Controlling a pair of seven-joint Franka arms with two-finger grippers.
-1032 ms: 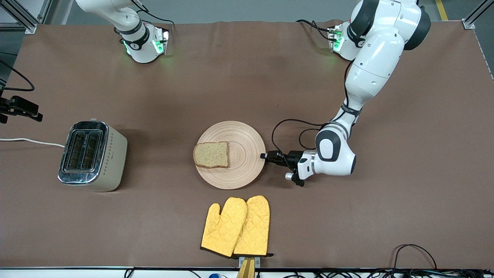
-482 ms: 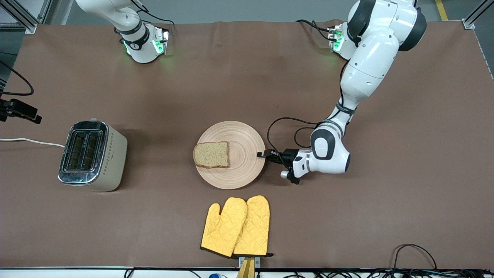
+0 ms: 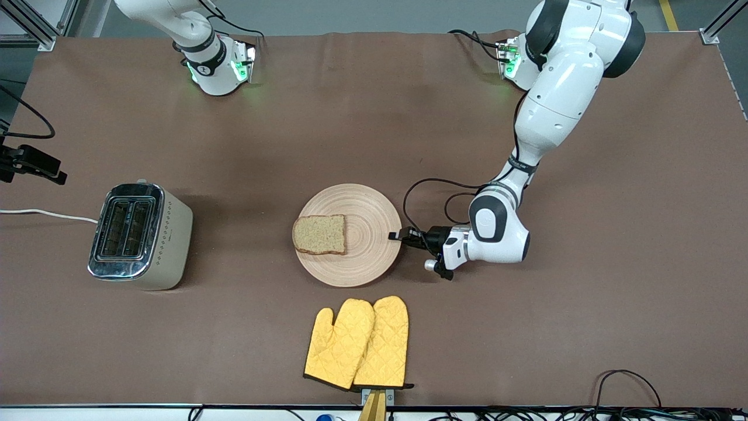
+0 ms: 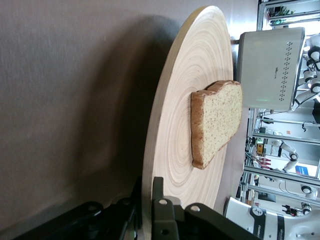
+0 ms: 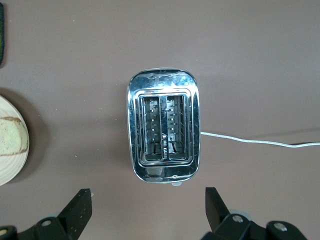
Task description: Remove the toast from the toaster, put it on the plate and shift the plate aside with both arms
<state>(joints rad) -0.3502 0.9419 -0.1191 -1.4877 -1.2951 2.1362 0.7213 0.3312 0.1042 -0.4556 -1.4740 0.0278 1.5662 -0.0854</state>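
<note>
While lying flat on the plate (image 3: 365,234), the toast (image 3: 319,234) is sitting off-centre, at the plate's 9 o'clock as the front view shows it. Plate is resting mid-bench (image 3: 584,321). Left hand (image 3: 398,236) is pinching the plate's rim at 3 o'clock. Right hand (image 5: 148,210) is hovering over the toaster (image 3: 138,235), fingers spread wide. Oven mitts (image 3: 357,343) are lying nearer the front camera than the plate.

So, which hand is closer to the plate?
The left hand: it is shut on the rim of the plate, at the left arm's end. The right hand is open, up over the toaster, apart from the plate.
</note>
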